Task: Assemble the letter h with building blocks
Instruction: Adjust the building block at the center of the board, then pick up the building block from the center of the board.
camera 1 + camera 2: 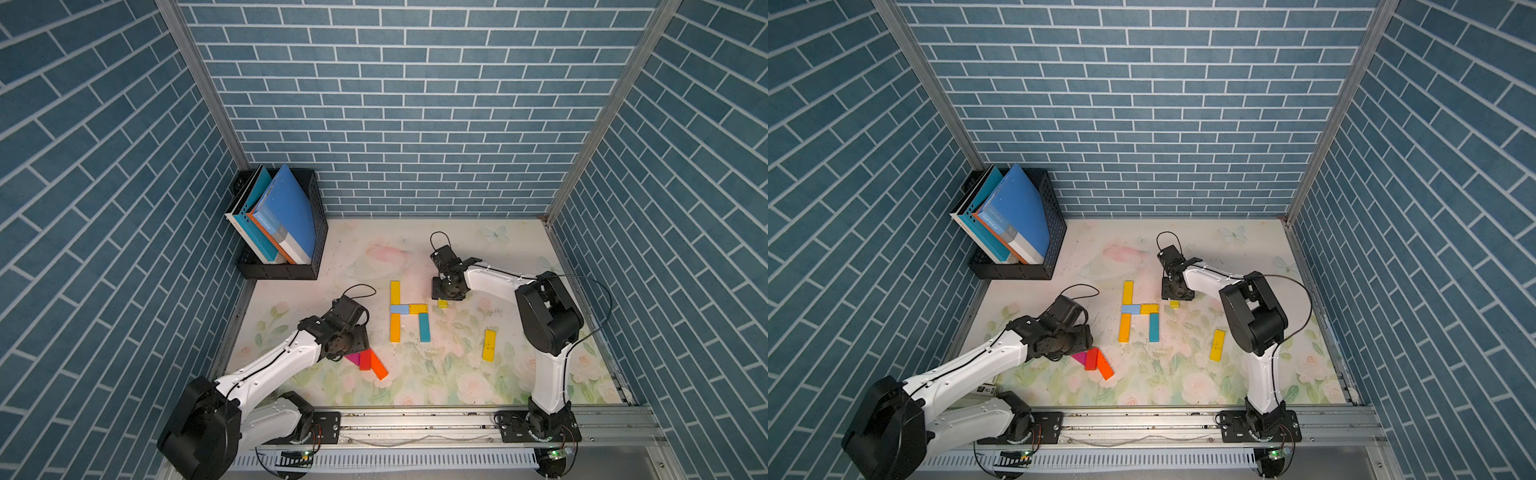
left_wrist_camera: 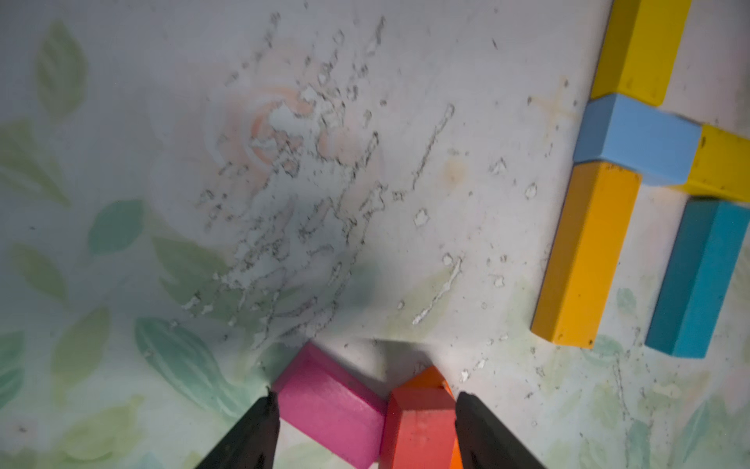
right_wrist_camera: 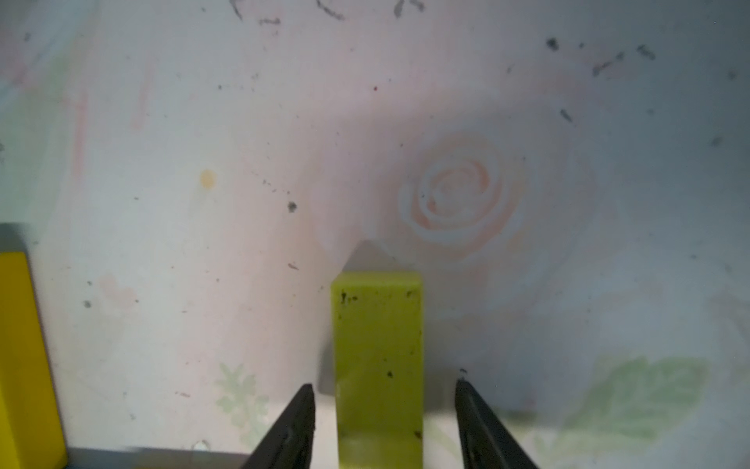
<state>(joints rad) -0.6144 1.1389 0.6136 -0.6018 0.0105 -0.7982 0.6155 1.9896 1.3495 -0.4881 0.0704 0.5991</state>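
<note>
On the floral-printed table mat [image 1: 457, 376], five of the building blocks lie flat and touching in a partial letter. A long yellow plank [image 1: 395, 292] lies farthest, with a short light-blue block [image 1: 399, 309] below it and a long amber-orange plank [image 1: 395, 327] nearest, making the left stem. A short yellow block [image 1: 418, 308] runs right from the blue one, and a long teal plank [image 1: 424, 327] reaches toward the near edge from its right end. Just right of that crossbar, the right gripper [image 3: 383, 383] points down over a long yellow-green plank [image 3: 377, 325] lying on the mat. Its jaws stand apart, with a clear gap on each side of the plank, so it grips nothing. Another long yellow plank [image 1: 489, 344] lies alone, nearer and further right. At the near left, a magenta block [image 2: 328, 410], a red block [image 2: 418, 422] and an orange plank [image 1: 378, 365] lie fanned together. The left gripper [image 2: 365, 393] hangs over them with its jaws spread, one outside the magenta end and one outside the red end. A black mesh file rack [image 1: 307, 266] holding blue books [image 1: 286, 208] stands in the far left corner.
</note>
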